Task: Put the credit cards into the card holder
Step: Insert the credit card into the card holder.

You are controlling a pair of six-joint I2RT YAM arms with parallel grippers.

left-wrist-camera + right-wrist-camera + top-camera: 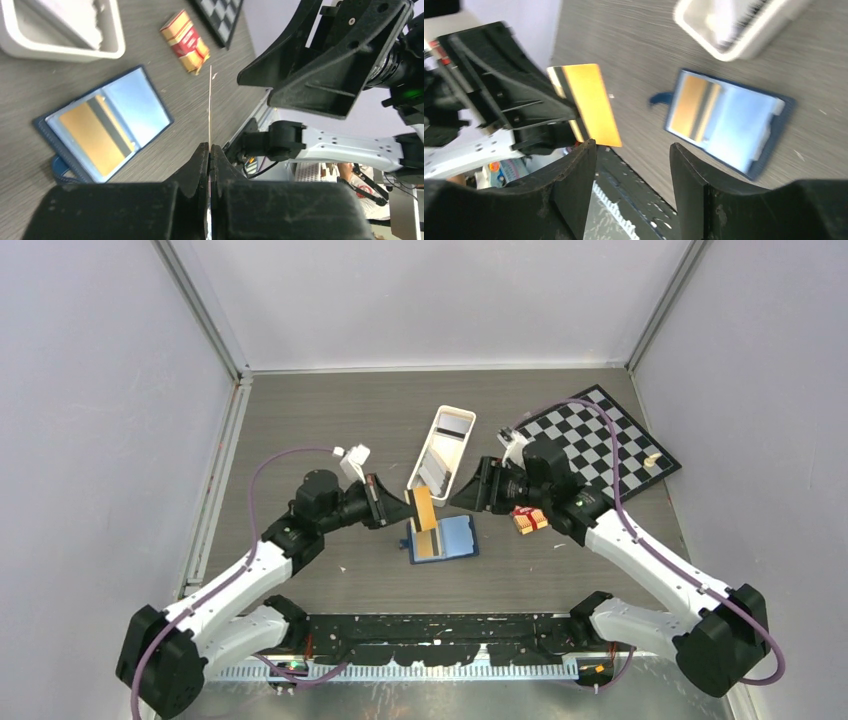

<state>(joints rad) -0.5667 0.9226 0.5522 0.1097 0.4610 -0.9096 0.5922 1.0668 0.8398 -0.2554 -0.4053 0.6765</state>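
My left gripper (403, 508) is shut on a gold credit card (423, 506) and holds it nearly flat above the open navy card holder (458, 536). The left wrist view shows that card edge-on (210, 105) between the closed fingers. Another gold card with a dark stripe (95, 137) lies in the holder's left half (137, 102). My right gripper (466, 490) is open and empty. It faces the held card (589, 102) from the right, its left finger close to the card's edge. The holder also shows in the right wrist view (744, 130).
A long white tray (452, 416) with more cards stands just behind the holder. A red-orange banded pack (528, 519) lies to the right, under my right arm. A chessboard (600, 435) lies at the back right. Walls close the sides and back.
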